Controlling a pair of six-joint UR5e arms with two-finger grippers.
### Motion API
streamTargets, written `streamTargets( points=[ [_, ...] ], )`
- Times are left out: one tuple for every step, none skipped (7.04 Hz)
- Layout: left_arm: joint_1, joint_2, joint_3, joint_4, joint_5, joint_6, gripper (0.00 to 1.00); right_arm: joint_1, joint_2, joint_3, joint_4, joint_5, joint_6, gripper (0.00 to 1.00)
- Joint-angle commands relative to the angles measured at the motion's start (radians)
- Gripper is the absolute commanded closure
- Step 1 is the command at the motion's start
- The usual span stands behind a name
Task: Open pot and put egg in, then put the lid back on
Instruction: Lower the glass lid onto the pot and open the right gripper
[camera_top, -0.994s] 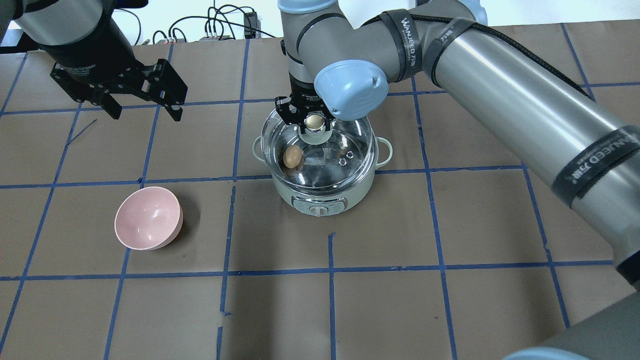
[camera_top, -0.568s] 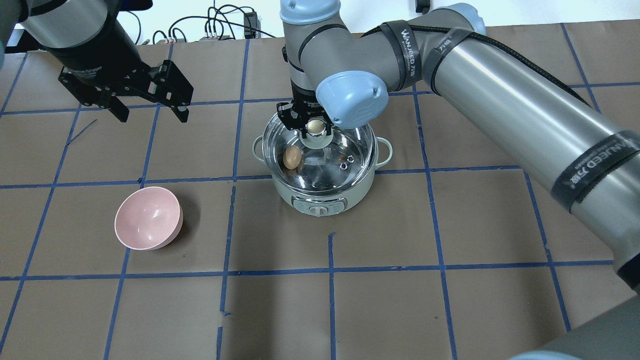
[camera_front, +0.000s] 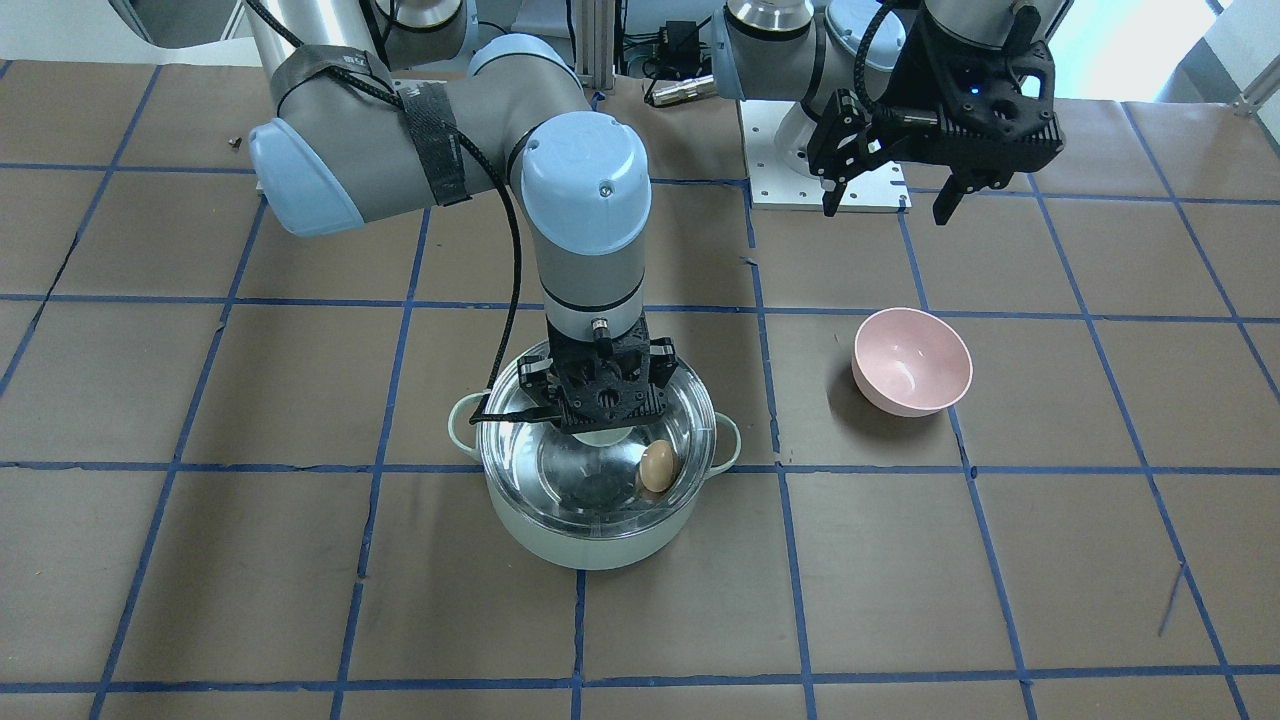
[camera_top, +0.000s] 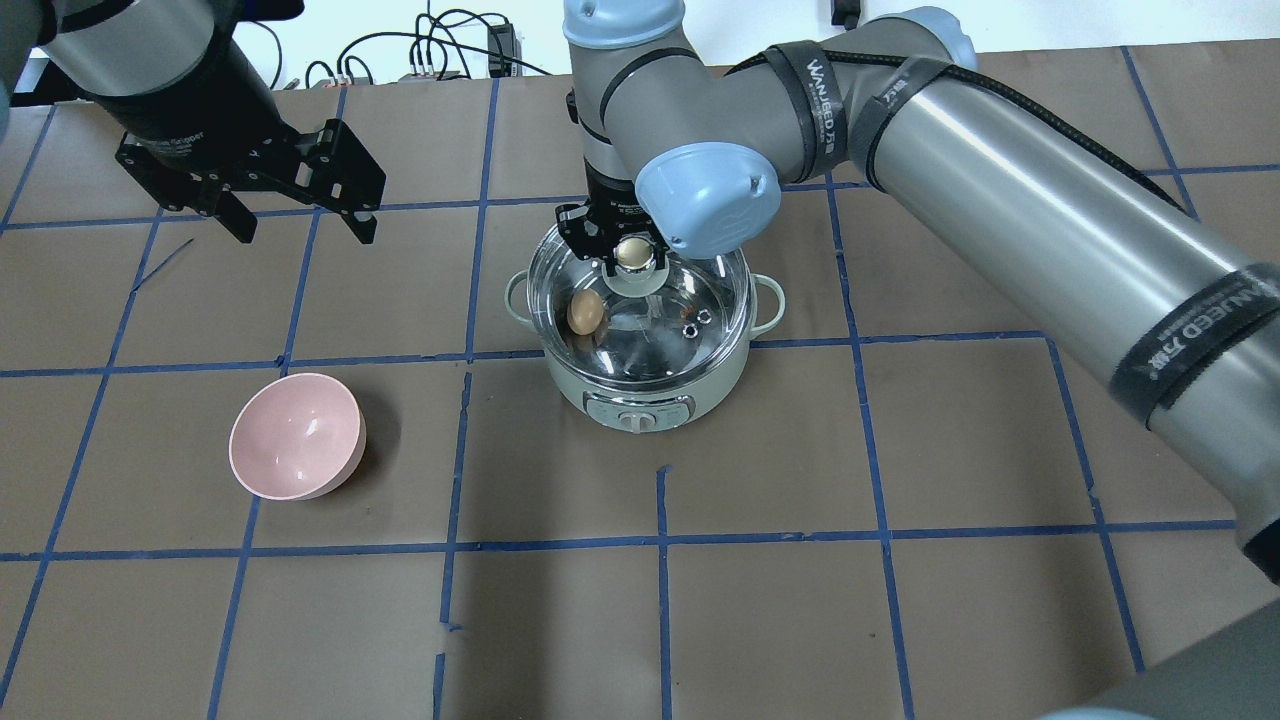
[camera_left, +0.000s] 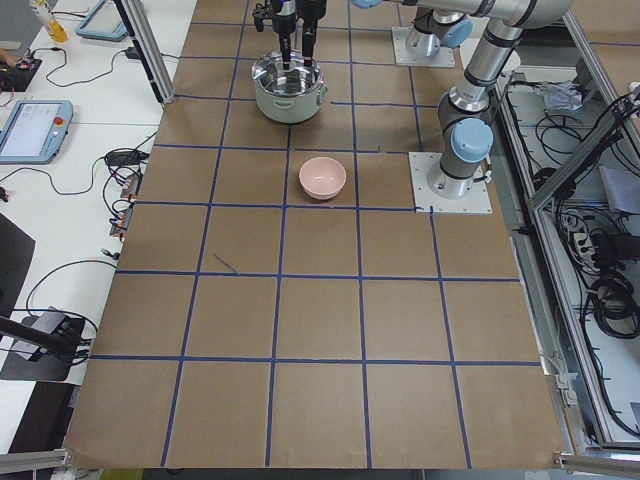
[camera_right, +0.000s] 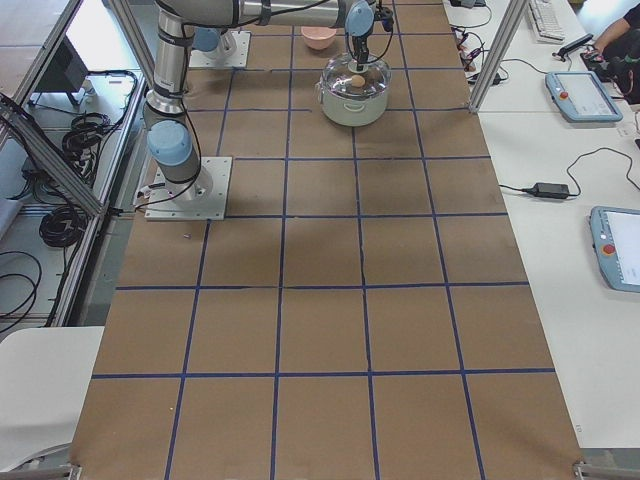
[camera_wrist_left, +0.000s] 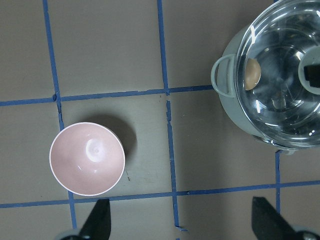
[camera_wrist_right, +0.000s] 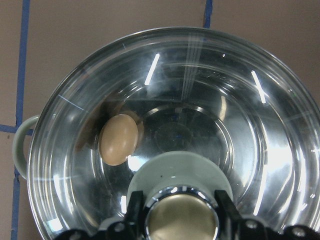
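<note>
The clear glass dome lid, grasped by the right jaws, is being set onto the round mint-green pot; release is required next.

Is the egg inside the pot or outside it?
Inside. The egg lies on the steel bottom of the pot, visible through the glass lid.

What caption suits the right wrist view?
Right tool gripping the lid, egg visible through it inside the pot.

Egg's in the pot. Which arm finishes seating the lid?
Right. The right gripper is shut on the knob of the lid, directly over the pot; the left gripper hangs open, off to the side.
</note>
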Motion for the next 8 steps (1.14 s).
streamTargets(
  points=[
    [0.0, 0.0, 0.0, 0.003, -0.001, 0.0, 0.0, -0.002, -0.018, 0.015, 0.003, -0.001, -0.016, 0.83],
    [0.0, 0.0, -0.002, 0.013, -0.002, 0.0, 0.0, -0.002, -0.018, 0.026, 0.0, -0.001, -0.016, 0.83],
    [0.0, 0.0, -0.002, 0.015, -0.004, 0.0, 0.0, -0.002, -0.018, 0.034, -0.003, -0.001, -0.017, 0.83],
    [0.0, -0.002, -0.002, 0.017, -0.007, 0.0, 0.0, -0.002, -0.017, 0.035, -0.003, -0.001, -0.017, 0.83],
    [-0.001, -0.003, -0.002, 0.017, -0.007, 0.0, 0.0, -0.002, -0.017, 0.035, -0.003, 0.001, -0.017, 0.82],
    [-0.001, -0.003, -0.003, 0.018, -0.008, 0.0, 0.0, -0.002, -0.017, 0.035, -0.005, -0.001, -0.017, 0.82],
    [0.0, -0.003, -0.003, 0.02, -0.008, 0.0, 0.0, -0.002, -0.015, 0.035, -0.008, -0.001, -0.017, 0.82],
    [0.0, -0.003, -0.003, 0.023, -0.008, 0.0, 0.0, -0.002, -0.015, 0.035, -0.017, 0.001, -0.017, 0.82]
  ],
)
